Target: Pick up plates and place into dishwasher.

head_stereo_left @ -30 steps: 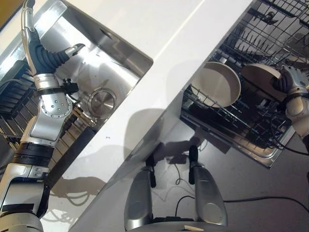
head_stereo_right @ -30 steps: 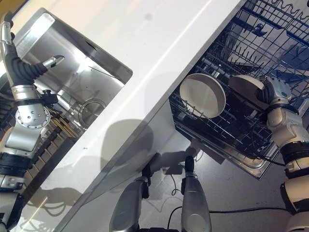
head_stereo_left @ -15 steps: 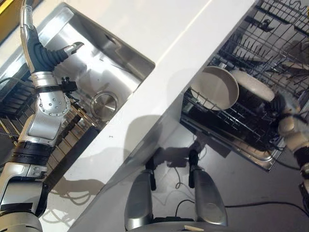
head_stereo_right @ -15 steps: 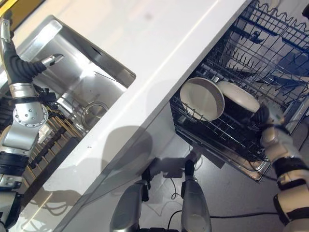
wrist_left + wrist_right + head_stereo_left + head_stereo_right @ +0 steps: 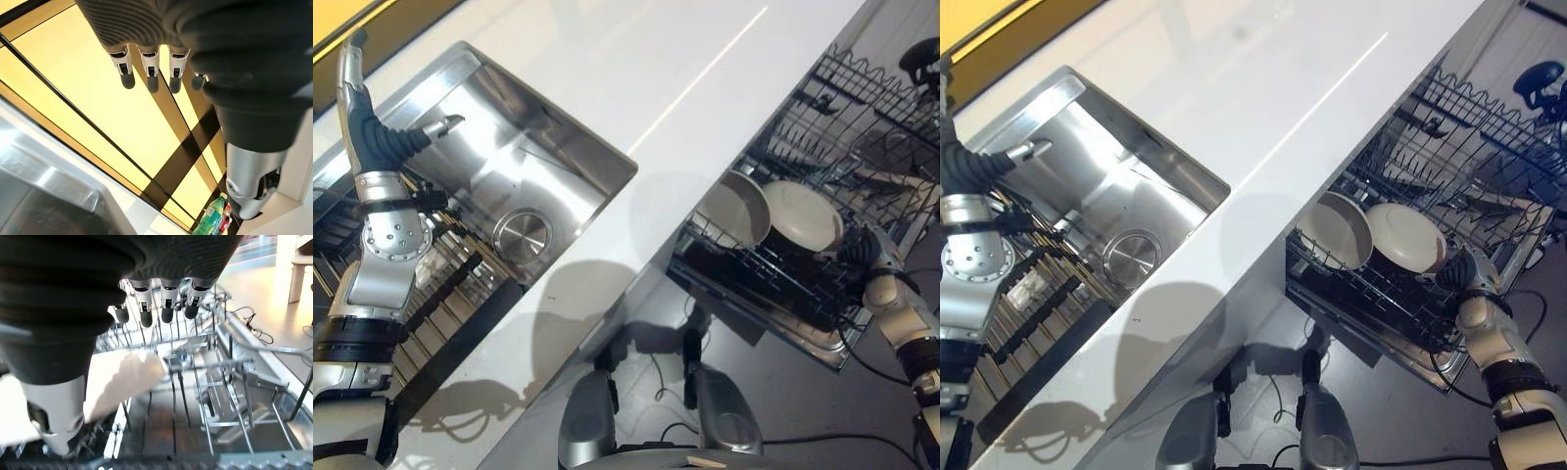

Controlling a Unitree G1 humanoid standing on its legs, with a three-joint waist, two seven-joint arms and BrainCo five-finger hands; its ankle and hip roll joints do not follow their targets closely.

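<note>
Two cream plates stand on edge side by side in the dishwasher's lower rack: one plate nearer the counter, the second plate just to its right. My right hand sits low at the second plate's right edge, fingers straight and open; the plate shows pale between them and the thumb. I cannot tell whether hand and plate touch. My left hand is raised over the sink's left end, open and holding nothing.
A steel sink with a round drain cover is set in the white counter. A dark slatted drying rack lies left of the sink. The rack's wire tines stand close around my right hand.
My right hand brought the second plate down and left, set it upright beside the first, then opened at its lower right edge. The camera has shifted. The left hand stayed raised.
</note>
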